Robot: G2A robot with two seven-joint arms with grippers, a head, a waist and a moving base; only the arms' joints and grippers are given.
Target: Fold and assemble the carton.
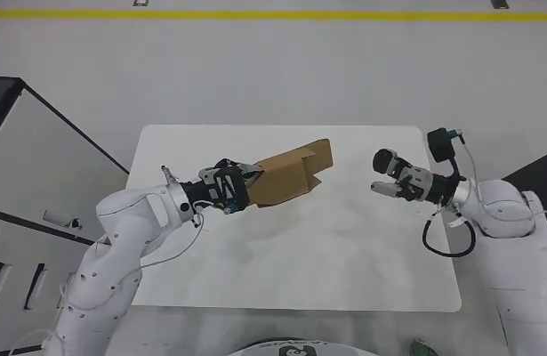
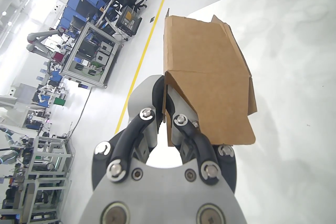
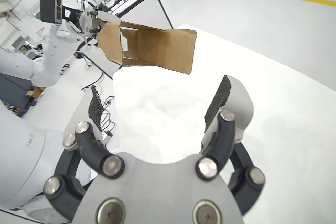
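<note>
Top view: left gripper pinches a flap of the half-open cardboard carton above the table; right gripper hangs nearby, spread wide. Looks light and bendy; I'd grab its free end.

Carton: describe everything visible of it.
The carton is plain brown cardboard, half opened into a hollow sleeve, with its end flaps not yet folded shut. It hangs in the air over the white table, lying roughly level. The left pincer clamps a panel at one end; nothing else touches it.
</note>
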